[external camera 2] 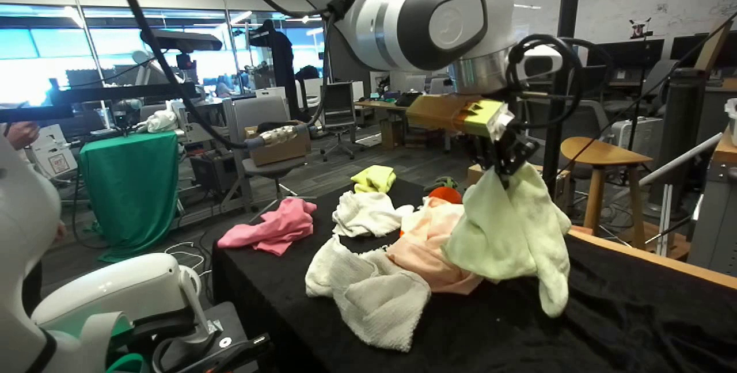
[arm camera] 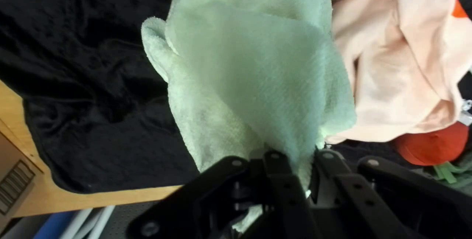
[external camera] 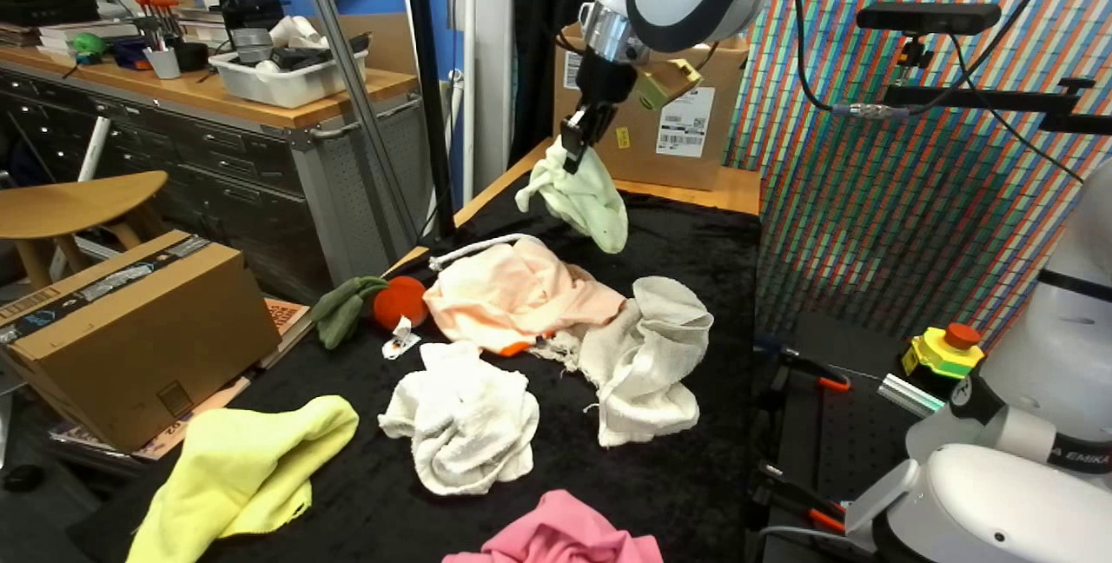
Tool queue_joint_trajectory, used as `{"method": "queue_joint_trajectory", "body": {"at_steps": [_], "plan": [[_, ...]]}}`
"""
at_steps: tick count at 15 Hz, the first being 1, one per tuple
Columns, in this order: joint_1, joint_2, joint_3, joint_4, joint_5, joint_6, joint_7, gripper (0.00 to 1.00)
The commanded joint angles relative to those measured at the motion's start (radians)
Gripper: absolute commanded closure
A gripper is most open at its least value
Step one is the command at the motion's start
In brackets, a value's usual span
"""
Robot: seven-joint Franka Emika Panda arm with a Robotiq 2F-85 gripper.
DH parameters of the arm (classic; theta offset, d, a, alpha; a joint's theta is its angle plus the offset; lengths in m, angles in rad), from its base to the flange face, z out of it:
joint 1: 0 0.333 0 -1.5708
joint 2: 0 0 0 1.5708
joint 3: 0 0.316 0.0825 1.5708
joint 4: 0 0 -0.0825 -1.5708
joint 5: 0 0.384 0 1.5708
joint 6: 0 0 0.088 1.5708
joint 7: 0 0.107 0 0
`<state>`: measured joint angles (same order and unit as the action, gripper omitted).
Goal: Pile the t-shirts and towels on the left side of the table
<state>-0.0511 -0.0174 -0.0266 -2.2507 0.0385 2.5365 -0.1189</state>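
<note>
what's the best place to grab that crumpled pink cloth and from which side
I'd pinch a raised fold near the middle of the pink cloth, from above: it lies rumpled, with ridges standing up, and apart from the nearest white cloth. The gripper would first need to let go of the pale green cloth.

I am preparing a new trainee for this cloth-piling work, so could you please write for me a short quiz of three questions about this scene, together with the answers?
1. Fill in: the gripper holds the ...
2. True or false: a round red object lies beside the peach cloth.
3. Is the piling finished? Give a reason.

Key
1. pale green cloth
2. True
3. No: the pink cloth and the bright yellow cloth each lie apart from the rest.
</note>
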Motion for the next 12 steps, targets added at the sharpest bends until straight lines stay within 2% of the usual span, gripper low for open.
{"method": "queue_joint_trajectory", "body": {"at_steps": [1,4,8,12], "plan": [[0.05,0.002,0.042,0.057,-0.064,-0.014,0.091,0.93],[0.086,0.01,0.075,0.088,-0.092,-0.014,0.137,0.91],[0.131,0.018,0.114,0.113,-0.038,-0.029,0.144,0.93],[0.169,0.049,0.151,0.134,-0.051,-0.038,0.236,0.92]]}}
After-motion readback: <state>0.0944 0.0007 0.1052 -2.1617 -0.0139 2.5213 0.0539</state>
